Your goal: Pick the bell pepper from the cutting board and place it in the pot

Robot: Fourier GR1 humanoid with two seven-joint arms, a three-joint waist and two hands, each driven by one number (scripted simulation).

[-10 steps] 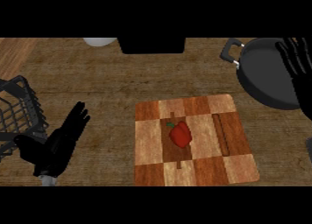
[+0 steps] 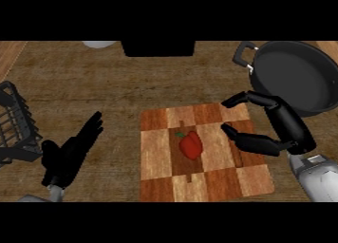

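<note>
Right hand, fingers spread and holding nothing, hovers over the cutting board's right edge, below the black pot. Bare board separates it from the red, green-stemmed bell pepper lying mid-board. Left hand rests open beside a wire basket.

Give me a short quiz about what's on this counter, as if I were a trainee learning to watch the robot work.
1. True or false: the red bell pepper lies on the checkered wooden cutting board.
2. Which hand is nearer the pepper? A) left hand B) right hand
3. Fill in: the large black pot sits to the board's upper ____.

Key:
1. True. It rests near the board's middle, and no hand touches it.
2. B. The right hand is over the board's right edge, fingers curved but holding nothing; the left hand rests open, off the board, beside the black wire basket.
3. Right.
</note>
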